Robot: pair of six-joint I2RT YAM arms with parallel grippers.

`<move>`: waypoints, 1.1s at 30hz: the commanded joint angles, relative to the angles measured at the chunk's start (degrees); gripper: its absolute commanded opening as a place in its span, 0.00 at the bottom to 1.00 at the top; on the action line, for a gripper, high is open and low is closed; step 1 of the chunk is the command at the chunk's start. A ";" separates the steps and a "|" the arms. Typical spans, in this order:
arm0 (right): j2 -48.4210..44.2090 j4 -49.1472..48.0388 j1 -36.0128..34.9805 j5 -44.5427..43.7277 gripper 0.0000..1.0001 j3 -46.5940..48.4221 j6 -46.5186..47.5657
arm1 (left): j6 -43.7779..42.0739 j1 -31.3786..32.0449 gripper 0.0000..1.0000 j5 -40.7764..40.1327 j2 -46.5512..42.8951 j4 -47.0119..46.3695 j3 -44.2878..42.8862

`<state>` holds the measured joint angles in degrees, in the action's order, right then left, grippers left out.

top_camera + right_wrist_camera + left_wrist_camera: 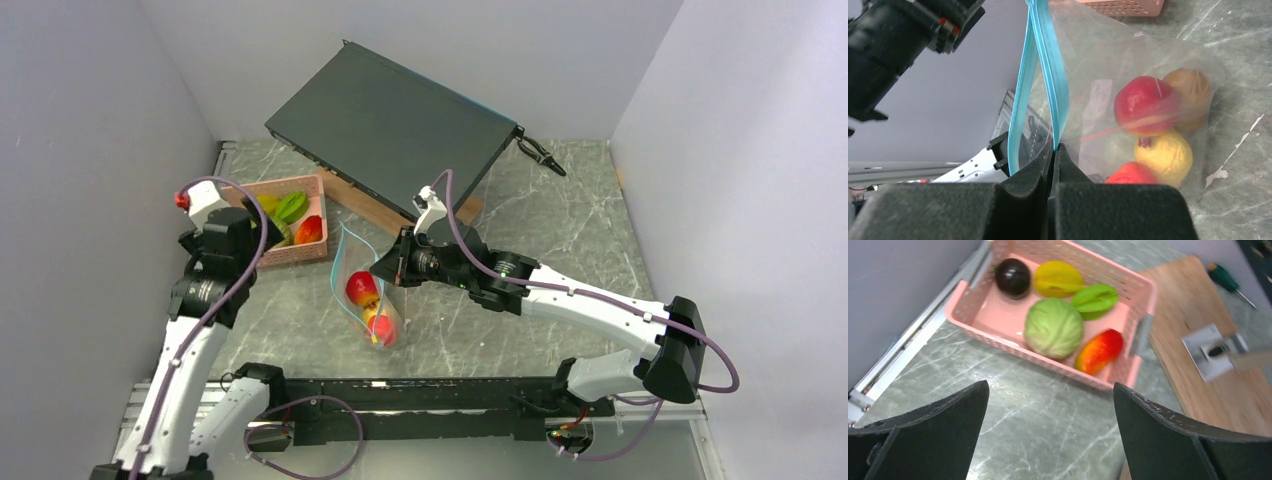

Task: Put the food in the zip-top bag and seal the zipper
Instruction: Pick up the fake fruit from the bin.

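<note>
Grey-green marbled table [560, 240], boxed in by pale walls [90, 120] on the left, back and right. At the back, a dark flat case [390, 125], propped at a tilt on a wooden board [345, 195]. Just left of the board, a pink basket [998, 337] with perforated walls. Off the board's far edge, a green-handled screwdriver [1225, 280].

Near the table's middle, the zip-top bag [352, 262]: clear, crinkly, raised at the mouth, bottom resting on the table. Along the mouth, the zipper [1040, 75], a teal strip parted into two lips, so not sealed. Inside, at the bottom, part of the food [1143, 105]: a red piece, an orange-brown one behind it, a yellow one below, another red one lowest, all bunched together and touching. In the basket, more food: a dark purple piece, a yellow one, a green leafy one, a pale green cabbage, and a red-orange one against the near wall.

Right gripper [1054, 150]: pinched tight on one lip of the bag's mouth, holding it up. Left gripper [1050, 405]: spread wide, gripping nothing, hovering over bare table just short of the basket.
</note>
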<state>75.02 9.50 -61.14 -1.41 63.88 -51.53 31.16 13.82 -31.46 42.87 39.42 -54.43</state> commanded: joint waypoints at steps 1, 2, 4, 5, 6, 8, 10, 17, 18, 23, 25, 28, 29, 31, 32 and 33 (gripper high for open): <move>-1.64 -1.86 0.15 0.33 0.00 1.26 0.28 | 4.13 -11.33 1.00 6.78 3.68 -5.67 0.62; -1.66 -1.89 0.15 0.39 0.00 1.32 0.29 | 4.43 -13.19 1.00 7.90 4.75 -6.61 0.75; -1.58 -1.66 0.19 0.60 0.00 1.46 0.36 | 5.30 -17.63 1.00 10.17 6.96 -8.26 0.55; -1.49 -1.35 0.09 0.62 0.00 1.78 0.56 | 5.48 -19.23 1.00 11.41 8.24 -9.03 0.23; -1.32 -1.00 0.19 0.62 0.00 2.19 0.76 | 5.84 -20.69 1.00 12.20 9.60 -9.83 -0.27; -1.09 -0.44 0.16 0.71 0.00 2.67 1.06 | 6.91 -23.56 1.00 13.51 12.52 -10.42 -1.47; -1.06 -0.57 0.15 0.70 0.00 2.68 0.97 | 8.13 -26.56 1.00 15.28 16.23 -11.05 -2.58; -1.50 -0.94 0.16 0.44 0.00 2.11 0.36 | 10.35 -32.77 1.00 18.47 32.10 -5.44 -13.86; -1.54 -0.90 0.15 0.36 0.00 2.13 0.45 | 10.74 -32.98 1.00 18.30 34.35 -4.40 -15.53; -1.24 -0.25 0.13 0.38 0.00 3.18 0.80 | 11.78 -33.93 1.00 20.38 44.14 -2.52 -22.73; -1.33 -0.52 0.17 0.39 0.00 2.96 0.66 | 12.66 -34.04 1.00 20.50 48.23 -2.11 -25.46; -1.18 -0.39 0.15 0.44 0.00 3.04 0.86 | 12.66 -34.04 1.00 19.39 54.37 -0.26 -30.37; -1.00 -0.17 0.15 0.51 0.00 3.33 0.90 | 12.55 -34.04 1.00 18.68 56.49 1.10 -32.38; -0.58 0.20 0.13 0.91 0.00 3.93 0.88 | 11.81 -34.04 1.00 17.99 59.92 2.85 -35.18; -0.39 0.37 0.13 0.99 0.00 4.11 0.90 | 11.25 -34.04 1.00 17.89 61.05 2.68 -35.70; -0.33 0.59 0.19 1.04 0.00 4.29 1.00 | 10.65 -34.04 1.00 17.44 61.96 2.36 -35.69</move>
<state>75.02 10.87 -61.14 -1.06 64.64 -51.18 42.72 -19.97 -12.45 101.75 38.94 -86.50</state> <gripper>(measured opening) 0.009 0.996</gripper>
